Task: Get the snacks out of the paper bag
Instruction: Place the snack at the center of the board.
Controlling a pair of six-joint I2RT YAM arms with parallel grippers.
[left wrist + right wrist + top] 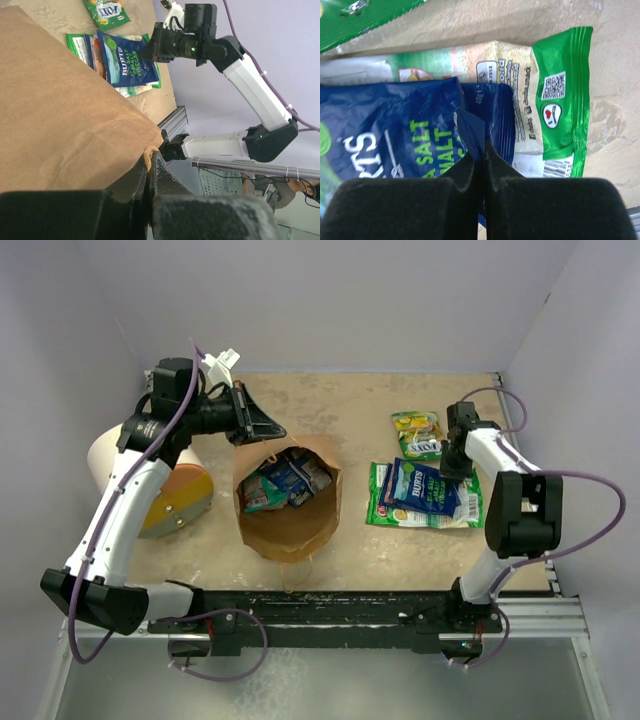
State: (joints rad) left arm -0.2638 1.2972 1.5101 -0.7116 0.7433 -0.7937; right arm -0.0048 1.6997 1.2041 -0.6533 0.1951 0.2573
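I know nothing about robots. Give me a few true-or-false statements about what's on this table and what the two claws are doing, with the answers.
1. The paper bag has packets inside. True.
2. The left claw hangs wide open, away from the bag. False: it is shut on the bag's handle.
3. The right claw pinches the blue packet. True.
4. The blue packet touches no other packet. False: it lies on a green-edged packet.
5. The green-yellow packet is inside the bag. False: it lies outside, on the table.
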